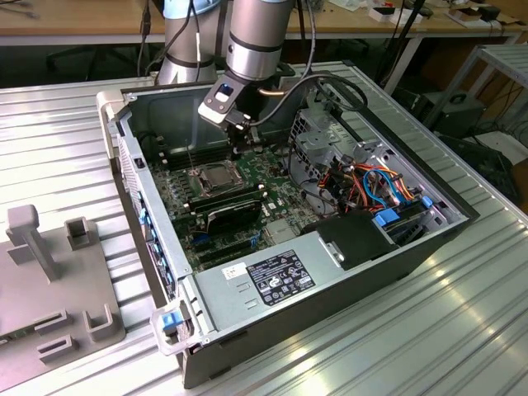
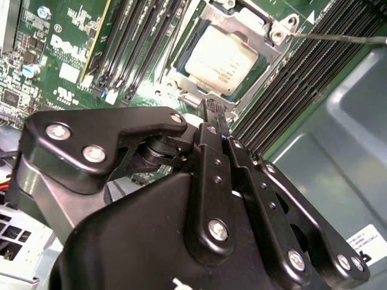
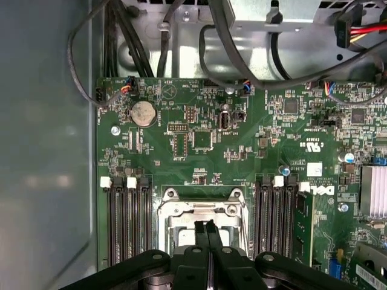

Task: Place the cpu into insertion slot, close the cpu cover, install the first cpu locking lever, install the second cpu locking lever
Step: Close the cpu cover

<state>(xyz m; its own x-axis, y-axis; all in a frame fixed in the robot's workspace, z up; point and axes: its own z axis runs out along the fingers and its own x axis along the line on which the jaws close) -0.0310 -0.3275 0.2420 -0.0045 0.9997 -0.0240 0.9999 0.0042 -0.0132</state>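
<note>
Shows cpu (image 2: 221, 60) seated flat in slot (image 3: 162, 225), mid-board, w/ cover (image 2: 242, 18) lying down over its edges and the metal top visible thru the cut-out. Shows one lever (image 2: 338, 38) unlatched: a thin rod sticking out from the cover's corner in the second wrist view. Places gripper (image 3: 208, 225) close over the socket's edge, well apart from that rod, fingers pressed together w/ nothing between them; cannot tell whether tips touch the cover. Judged step: lever install, 1st or 2nd not determinable. To do it well: push w/ the closed tips near the rod's free end, not at its hinge; sweep down, then sideways, so as to tuck it under its hook; keep tips off the cpu top and off the memory slots (image 3: 127, 223) either side; avoid overtravel, which could bend the rod or flex the board (image 3: 242, 133).
</note>
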